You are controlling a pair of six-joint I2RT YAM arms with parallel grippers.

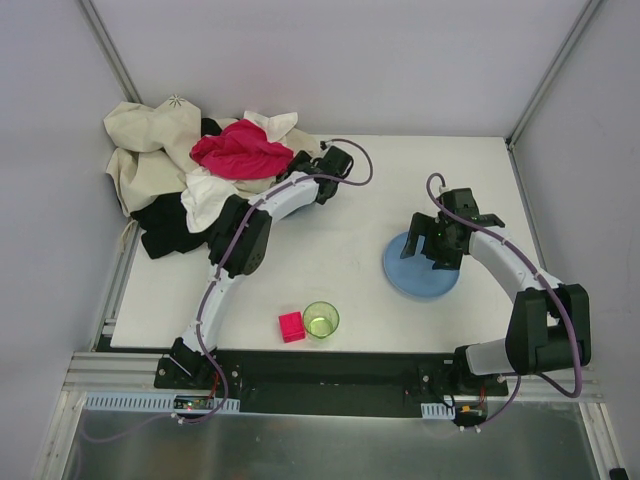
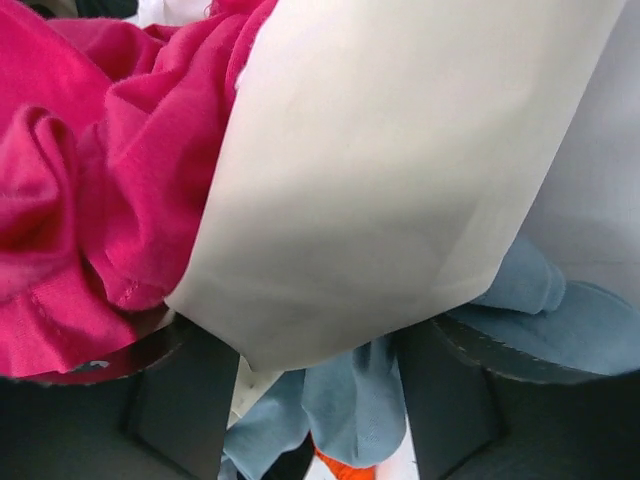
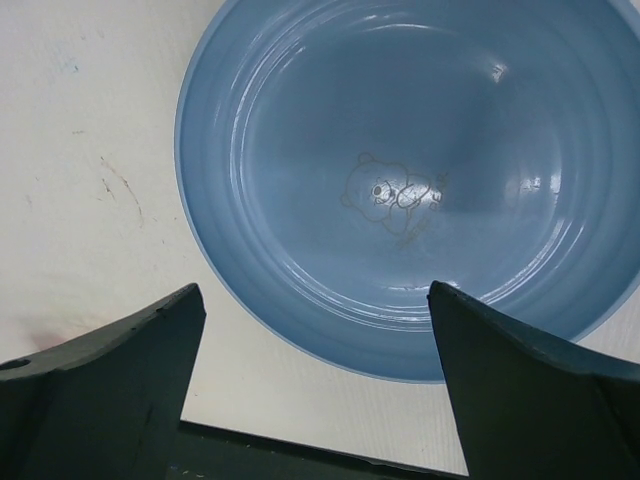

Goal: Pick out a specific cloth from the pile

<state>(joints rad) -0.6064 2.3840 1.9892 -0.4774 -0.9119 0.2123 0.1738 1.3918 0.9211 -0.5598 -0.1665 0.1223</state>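
My left gripper (image 2: 312, 395) is in the pile (image 1: 150, 150), jaws apart with beige sheet (image 2: 400, 180) and grey-blue cloth (image 2: 350, 400) between them; can't tell if it's gripping. The orange-red cloth (image 2: 345, 466) only peeks out under the grey-blue. Right gripper (image 3: 312, 300) is wide open and empty over the blue plate (image 3: 230, 80).

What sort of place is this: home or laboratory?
Most likely a laboratory robot cell: bare white panels on metal posts enclose the table, and the left arm and right arm are bolted to a black rail.
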